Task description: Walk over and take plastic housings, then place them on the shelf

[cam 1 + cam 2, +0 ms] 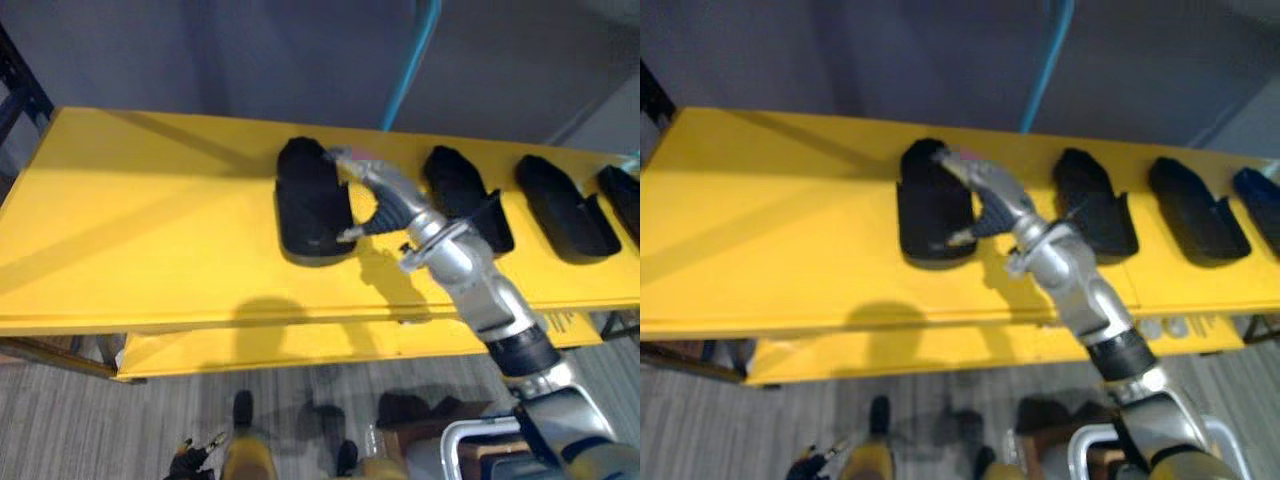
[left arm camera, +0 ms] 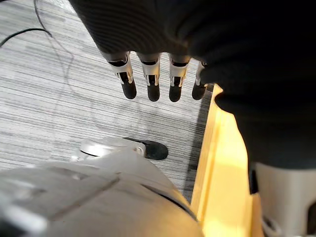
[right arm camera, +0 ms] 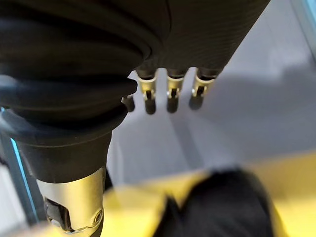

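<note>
Several black plastic housings lie in a row on the yellow shelf. The leftmost housing sits near the shelf's middle, with my right hand reaching over its right side. The fingers are straight above its far end and the thumb is spread toward its near corner, so the hand is open. In the right wrist view the straight fingers point past the same housing. My left hand hangs open over the floor beside the shelf's edge.
Three more housings lie further right on the shelf. A lower yellow shelf board juts out beneath. A teal pole and a grey wall stand behind; a black post is at the left end.
</note>
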